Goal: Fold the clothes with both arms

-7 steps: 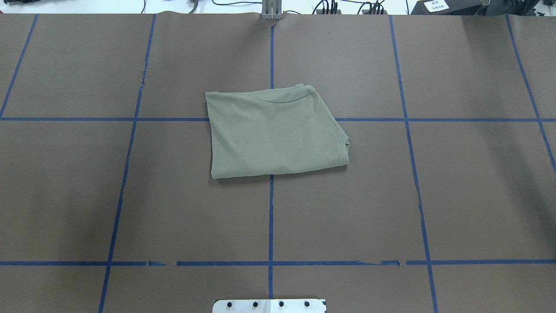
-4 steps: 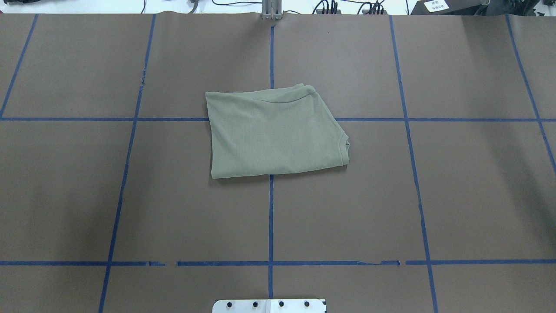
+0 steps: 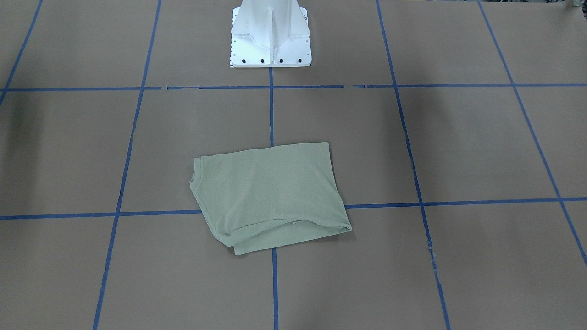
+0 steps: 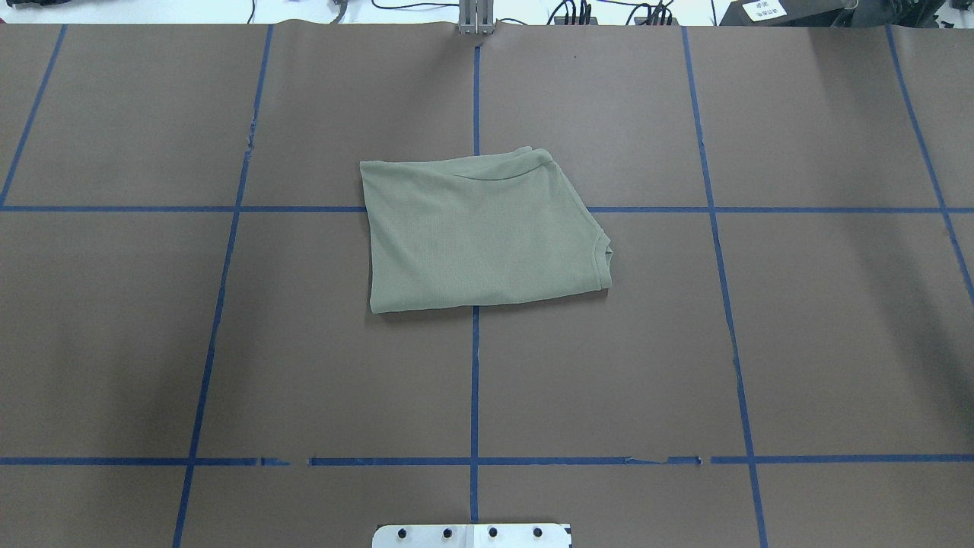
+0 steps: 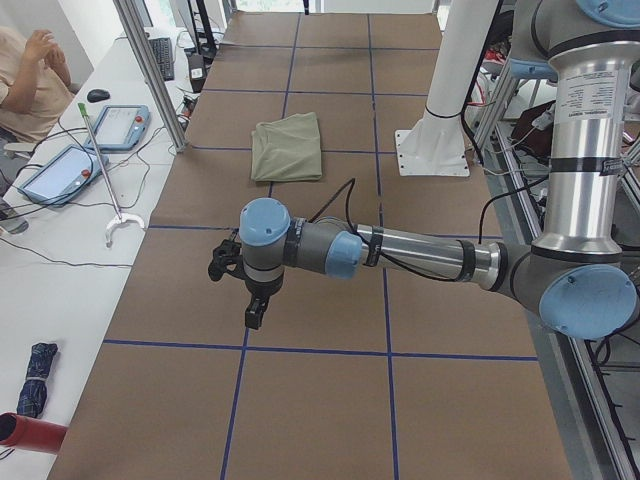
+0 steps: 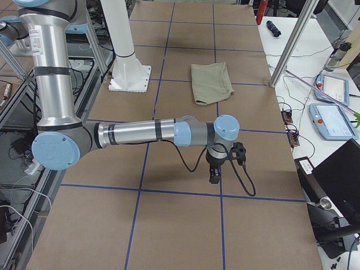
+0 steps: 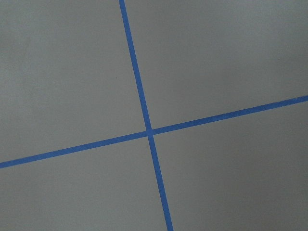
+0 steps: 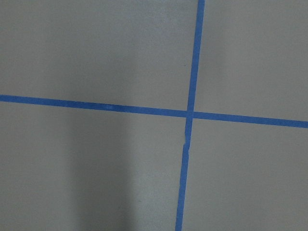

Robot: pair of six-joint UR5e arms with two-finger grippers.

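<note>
Shirt (image 4: 479,232) folded, centre of table (image 4: 799,342), collar at 3 o'clock overhead. Your left gripper (image 5: 256,316) and right gripper (image 6: 214,175) well clear of it. Both holding nothing. Finger spread: cannot tell. Risk: careless grasp drags loose 12 o'clock layer, and fold opens.

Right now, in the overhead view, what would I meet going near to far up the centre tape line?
White base plate → folded sage-green shirt → grey metal bracket at the far edge.
</note>
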